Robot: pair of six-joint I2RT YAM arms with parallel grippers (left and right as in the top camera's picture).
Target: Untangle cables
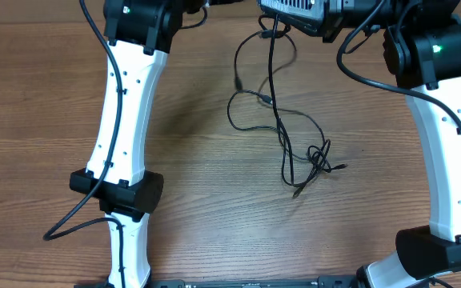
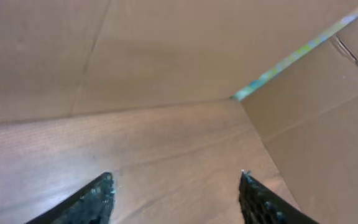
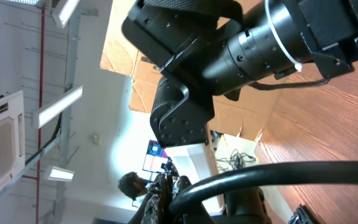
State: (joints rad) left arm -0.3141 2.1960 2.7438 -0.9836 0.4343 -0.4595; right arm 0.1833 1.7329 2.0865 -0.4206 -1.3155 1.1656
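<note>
The cables are thin black cords, partly lying on the brown wooden counter and partly held up by the right gripper, a bit right of the middle. One strand hangs down from the right gripper toward the near side. In the middle the cables bend into a big loose loop. Nearer and to the right they twist into a small knot. Two little plug tips stick out of the knot.
</note>
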